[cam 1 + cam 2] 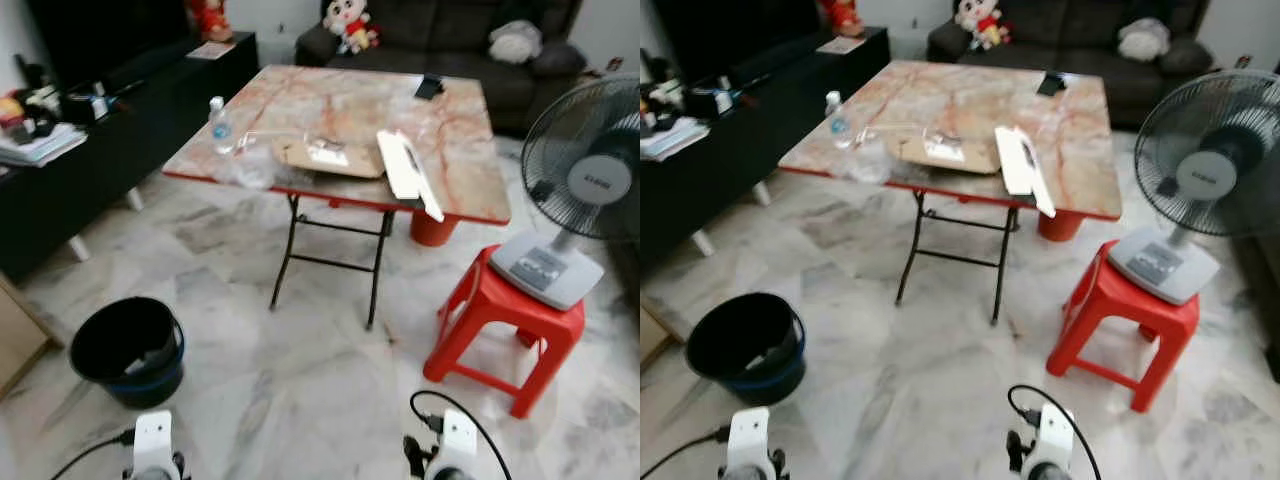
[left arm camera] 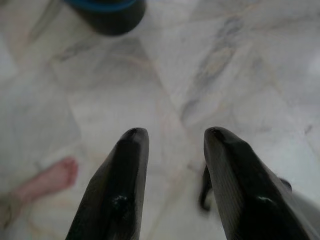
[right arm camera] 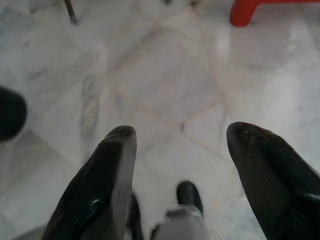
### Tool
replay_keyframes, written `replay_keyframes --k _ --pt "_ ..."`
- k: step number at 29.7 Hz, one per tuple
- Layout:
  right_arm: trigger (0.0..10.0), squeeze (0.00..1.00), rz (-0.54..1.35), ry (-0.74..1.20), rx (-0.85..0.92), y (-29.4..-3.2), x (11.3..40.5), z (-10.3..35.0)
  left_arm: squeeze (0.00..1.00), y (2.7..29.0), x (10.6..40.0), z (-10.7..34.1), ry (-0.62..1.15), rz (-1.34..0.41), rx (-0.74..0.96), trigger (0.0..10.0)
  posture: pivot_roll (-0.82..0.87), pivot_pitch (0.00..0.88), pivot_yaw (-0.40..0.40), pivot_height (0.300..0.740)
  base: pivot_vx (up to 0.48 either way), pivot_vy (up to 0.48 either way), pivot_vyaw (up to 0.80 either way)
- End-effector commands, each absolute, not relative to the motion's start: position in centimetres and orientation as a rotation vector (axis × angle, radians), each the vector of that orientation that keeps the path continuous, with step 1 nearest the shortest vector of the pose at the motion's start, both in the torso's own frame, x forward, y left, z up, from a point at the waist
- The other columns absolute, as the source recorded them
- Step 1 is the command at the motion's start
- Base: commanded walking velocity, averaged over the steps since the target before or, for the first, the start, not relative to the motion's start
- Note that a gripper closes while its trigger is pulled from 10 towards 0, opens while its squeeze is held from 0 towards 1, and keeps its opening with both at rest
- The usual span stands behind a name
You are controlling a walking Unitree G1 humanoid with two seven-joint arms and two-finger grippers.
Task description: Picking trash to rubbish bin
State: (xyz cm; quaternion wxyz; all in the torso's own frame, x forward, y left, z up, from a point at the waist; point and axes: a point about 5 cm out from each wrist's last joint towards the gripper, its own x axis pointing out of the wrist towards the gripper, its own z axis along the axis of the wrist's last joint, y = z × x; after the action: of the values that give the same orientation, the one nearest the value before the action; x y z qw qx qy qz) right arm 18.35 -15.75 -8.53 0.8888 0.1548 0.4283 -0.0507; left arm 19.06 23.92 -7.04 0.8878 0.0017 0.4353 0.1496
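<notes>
A black bucket-like bin (image 1: 150, 385) with a blue band stands on the marble floor at my front left. Ahead, a folding table (image 1: 470, 150) holds a clear plastic bottle (image 1: 220, 125), crumpled clear wrap (image 1: 245, 168), a brown cardboard piece (image 1: 300, 155) with a small packet on it, and a long white wrapper (image 1: 405, 170) that overhangs the near edge. Both arms hang low, well short of the table. My left gripper (image 2: 172, 132) is open over bare floor, with the bin (image 2: 107, 12) beyond it. My right gripper (image 3: 182, 130) is open over floor tiles.
A red stool (image 1: 490, 320) carrying a standing fan (image 1: 585, 175) is at the front right. A black TV console (image 1: 120, 140) lines the left and a dark sofa (image 1: 450, 40) the back. A black folded item lies on the table's far side. A person's bare foot (image 2: 50, 180) is near my left gripper.
</notes>
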Motion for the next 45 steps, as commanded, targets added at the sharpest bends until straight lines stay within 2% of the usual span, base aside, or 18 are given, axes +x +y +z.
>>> replay_keyframes --k 1,24,36,41,45 --pt "10.0 0.00 -0.095 0.893 0.319 -15.4 18.4 -8.5 0.00 24.5 19.1 -6.9 0.903 0.327 0.007 10.0 0.02 0.003 -0.017 0.740 0.480 0.000 0.00" --pt "10.0 0.00 -0.091 0.894 0.298 -15.6 18.5 -8.5 0.00 24.3 18.9 -7.0 0.908 0.319 0.009 10.0 0.03 0.000 -0.023 0.740 0.439 0.000 0.00" --pt "10.0 0.00 -0.117 0.884 0.298 -15.9 18.4 -8.5 0.00 23.7 22.2 -5.2 0.809 0.239 0.113 10.0 0.03 0.000 -0.026 0.740 0.000 0.000 0.00" --pt "10.0 0.00 -0.132 0.875 0.320 -16.0 18.6 -8.4 0.00 23.6 22.2 -5.3 0.818 0.234 0.115 10.0 0.02 0.000 -0.018 0.740 0.000 0.000 0.00" --pt "10.0 0.00 -0.127 0.888 0.317 -15.8 18.5 -8.5 0.00 23.7 21.5 -5.7 0.838 0.248 0.105 10.0 0.02 0.000 -0.018 0.740 0.000 0.000 -0.68"
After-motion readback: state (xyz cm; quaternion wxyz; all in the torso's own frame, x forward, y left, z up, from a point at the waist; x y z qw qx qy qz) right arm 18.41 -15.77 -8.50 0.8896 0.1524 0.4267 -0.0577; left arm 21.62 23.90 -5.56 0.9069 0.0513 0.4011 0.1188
